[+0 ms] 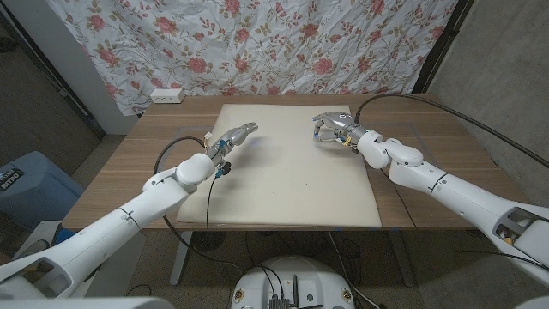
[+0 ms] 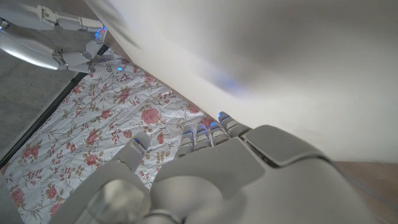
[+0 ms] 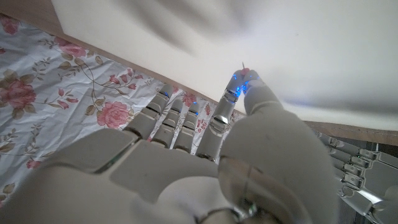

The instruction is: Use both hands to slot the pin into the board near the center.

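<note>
The left arm enters from the lower left of the head view; the left hand (image 1: 233,137) hovers over the left part of the white board (image 1: 283,189), fingers extended together toward the upper right, nothing in them. The right arm enters from the lower right; the right hand (image 1: 333,129) sits at the board's upper right, fingers curled, thumb and a finger pinching the pin (image 3: 244,66); in the right wrist view only a thin red-tipped point shows above the fingertips (image 3: 249,84). The board lies flat on the wooden table (image 1: 129,172).
</note>
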### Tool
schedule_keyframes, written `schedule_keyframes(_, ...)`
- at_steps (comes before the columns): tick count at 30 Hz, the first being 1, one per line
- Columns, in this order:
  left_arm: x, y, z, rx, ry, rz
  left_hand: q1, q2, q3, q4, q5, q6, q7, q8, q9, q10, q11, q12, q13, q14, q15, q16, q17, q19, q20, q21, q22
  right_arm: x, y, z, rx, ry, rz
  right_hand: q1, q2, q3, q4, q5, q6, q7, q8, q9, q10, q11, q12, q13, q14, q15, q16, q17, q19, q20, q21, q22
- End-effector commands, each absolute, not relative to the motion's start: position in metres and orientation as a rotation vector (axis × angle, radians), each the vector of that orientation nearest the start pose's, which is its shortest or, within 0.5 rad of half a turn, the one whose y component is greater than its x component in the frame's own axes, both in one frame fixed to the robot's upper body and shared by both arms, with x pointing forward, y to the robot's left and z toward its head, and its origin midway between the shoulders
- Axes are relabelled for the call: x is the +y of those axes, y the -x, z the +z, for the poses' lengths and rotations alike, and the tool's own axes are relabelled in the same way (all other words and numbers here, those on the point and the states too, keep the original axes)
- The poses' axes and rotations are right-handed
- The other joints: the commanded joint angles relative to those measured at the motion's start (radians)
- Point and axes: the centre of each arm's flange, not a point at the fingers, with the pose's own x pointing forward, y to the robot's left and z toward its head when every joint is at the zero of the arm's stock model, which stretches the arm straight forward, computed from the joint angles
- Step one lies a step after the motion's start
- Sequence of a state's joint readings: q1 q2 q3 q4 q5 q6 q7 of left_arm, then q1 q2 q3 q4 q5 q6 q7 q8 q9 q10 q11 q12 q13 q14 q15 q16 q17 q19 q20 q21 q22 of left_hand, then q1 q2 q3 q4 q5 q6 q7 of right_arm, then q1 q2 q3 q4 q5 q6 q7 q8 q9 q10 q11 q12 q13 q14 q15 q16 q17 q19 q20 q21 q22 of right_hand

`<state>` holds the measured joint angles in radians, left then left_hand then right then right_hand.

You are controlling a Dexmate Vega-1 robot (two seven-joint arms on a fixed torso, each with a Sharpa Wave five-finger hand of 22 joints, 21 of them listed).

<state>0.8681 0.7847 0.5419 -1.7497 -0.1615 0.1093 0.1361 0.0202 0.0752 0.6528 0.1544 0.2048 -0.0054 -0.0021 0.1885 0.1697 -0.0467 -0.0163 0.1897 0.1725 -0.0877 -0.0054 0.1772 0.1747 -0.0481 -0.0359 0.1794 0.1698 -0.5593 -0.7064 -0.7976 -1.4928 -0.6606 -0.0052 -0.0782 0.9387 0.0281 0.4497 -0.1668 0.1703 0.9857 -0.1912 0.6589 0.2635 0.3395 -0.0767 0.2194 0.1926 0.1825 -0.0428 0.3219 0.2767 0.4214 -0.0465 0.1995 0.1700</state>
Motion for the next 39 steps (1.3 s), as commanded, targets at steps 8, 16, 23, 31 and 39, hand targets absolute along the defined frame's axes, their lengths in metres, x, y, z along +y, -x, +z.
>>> schedule_keyframes(8,0.2,-0.603,-0.021,-0.562,-0.941,-0.212,-0.019,0.092,-0.003,0.018,-0.004,0.01,-0.017,0.0,0.003,0.004,-0.015,0.0,0.001,-0.007,-0.015,0.005,0.005,-0.04,-0.074,-0.001,0.006,-0.184,-0.643,0.023,-0.731,1.497,0.045,0.004,0.01,-0.006,0.003,0.005,0.008,-0.001,-0.001,-0.005,0.014,-0.002,-0.004,0.002,0.006,-0.049,0.008,0.004,0.005,0.006,-0.003,0.002)
schedule_keyframes(16,0.19,-0.601,-0.021,-0.602,-1.038,-0.217,-0.023,0.1,-0.006,0.028,-0.004,0.012,-0.026,-0.002,0.002,0.012,-0.028,0.0,0.0,-0.006,-0.037,0.006,0.006,-0.058,-0.095,0.001,0.007,-0.183,-0.645,0.025,-0.734,1.481,0.042,0.007,0.011,-0.008,0.002,0.005,0.008,0.001,-0.002,-0.007,0.017,0.001,-0.005,0.002,0.006,-0.048,0.008,0.004,0.002,0.006,-0.004,0.002)
schedule_keyframes(23,0.182,-0.601,-0.029,-0.599,-1.117,-0.22,-0.026,0.102,-0.009,0.032,-0.005,0.019,-0.026,-0.001,0.002,0.022,-0.03,0.002,-0.001,0.0,-0.043,0.009,0.007,-0.059,-0.118,0.005,0.007,-0.181,-0.645,0.027,-0.739,1.449,0.041,0.008,0.012,-0.009,0.002,0.005,0.011,0.003,-0.003,-0.011,0.018,0.001,-0.006,0.002,0.007,-0.05,0.008,0.004,0.001,0.005,-0.004,0.002)
schedule_keyframes(31,0.17,-0.602,-0.038,-0.619,-1.194,-0.233,-0.031,0.099,-0.017,0.036,-0.006,0.007,-0.039,-0.007,0.002,0.007,-0.039,-0.006,-0.001,-0.001,-0.049,0.009,0.008,-0.064,-0.126,0.008,0.008,-0.182,-0.645,0.028,-0.739,1.409,0.029,0.009,0.011,-0.012,0.001,0.004,0.011,0.005,-0.007,-0.017,0.019,0.002,-0.007,0.002,0.007,-0.048,0.009,0.005,0.001,0.006,-0.004,0.002)
schedule_keyframes(39,0.164,-0.603,-0.044,-0.621,-1.252,-0.241,-0.041,0.085,-0.04,0.042,-0.009,-0.022,-0.053,-0.014,0.002,-0.003,-0.044,-0.008,-0.001,-0.007,-0.057,0.008,0.01,-0.072,-0.136,0.011,0.01,-0.181,-0.645,0.028,-0.744,1.387,0.025,0.01,0.012,-0.014,0.001,0.004,0.012,0.005,-0.008,-0.02,0.023,0.003,-0.006,0.002,0.007,-0.046,0.009,0.005,0.002,0.007,-0.004,0.002)
